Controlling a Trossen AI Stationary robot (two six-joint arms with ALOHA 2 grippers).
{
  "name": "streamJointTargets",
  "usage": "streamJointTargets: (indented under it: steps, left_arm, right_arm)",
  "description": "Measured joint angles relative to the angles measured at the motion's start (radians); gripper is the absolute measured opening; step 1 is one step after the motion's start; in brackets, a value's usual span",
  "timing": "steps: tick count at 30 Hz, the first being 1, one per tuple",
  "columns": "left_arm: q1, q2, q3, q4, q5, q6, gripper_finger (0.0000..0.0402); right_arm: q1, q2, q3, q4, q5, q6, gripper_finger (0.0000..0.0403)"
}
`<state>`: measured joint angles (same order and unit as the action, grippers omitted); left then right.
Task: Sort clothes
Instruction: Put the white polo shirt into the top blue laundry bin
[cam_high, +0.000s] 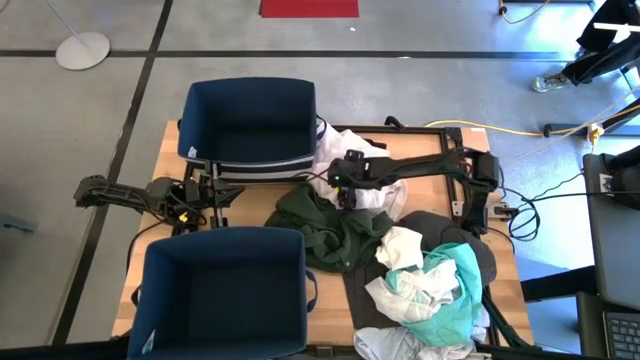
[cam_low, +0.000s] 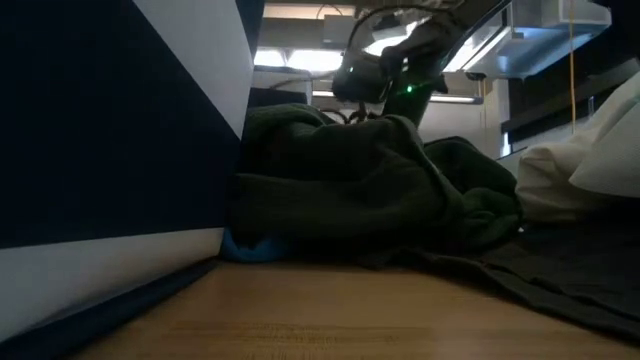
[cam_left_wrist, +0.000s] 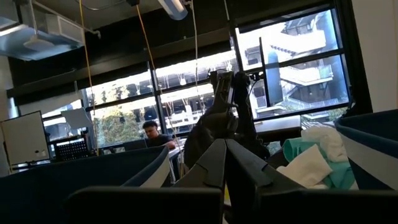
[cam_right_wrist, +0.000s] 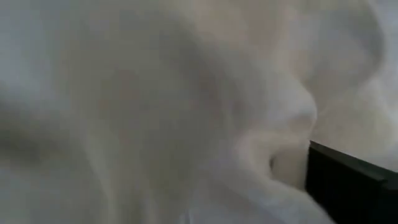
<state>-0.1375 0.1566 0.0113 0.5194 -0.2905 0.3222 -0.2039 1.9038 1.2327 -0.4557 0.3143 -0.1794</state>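
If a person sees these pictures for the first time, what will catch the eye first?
First, the clothes pile on the table's right side, with teal and white pieces on top and a dark green garment spreading toward the middle. Next, two big dark blue bins: the far bin and the near bin. The right tool presses into a white garment beside the far bin.

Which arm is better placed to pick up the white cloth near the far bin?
Right. The right gripper is over the white fabric garment; the left gripper waits between the bins.
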Motion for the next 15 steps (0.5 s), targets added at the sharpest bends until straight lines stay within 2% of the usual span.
streamJointTargets:
  steps: [4,12,13,15]
  left_arm:
    - [0.0,0.0,0.0,0.0,0.0,0.002,0.0]
    - [0.0,0.0,0.0,0.0,0.0,0.002,0.0]
    - [0.0,0.0,0.0,0.0,0.0,0.0,0.0]
    - [0.0,0.0,0.0,0.0,0.0,-0.001,0.0]
  right_arm:
    - [0.001,0.029,0.002,0.001,0.017,0.018,0.0268]
    - [0.002,0.03,0.001,-0.011,0.065,0.04,0.0043]
    - [0.002,0.029,0.001,-0.015,0.072,0.038,0.0029]
    - [0.002,0.019,-0.001,-0.03,0.086,0.039,0.0028]
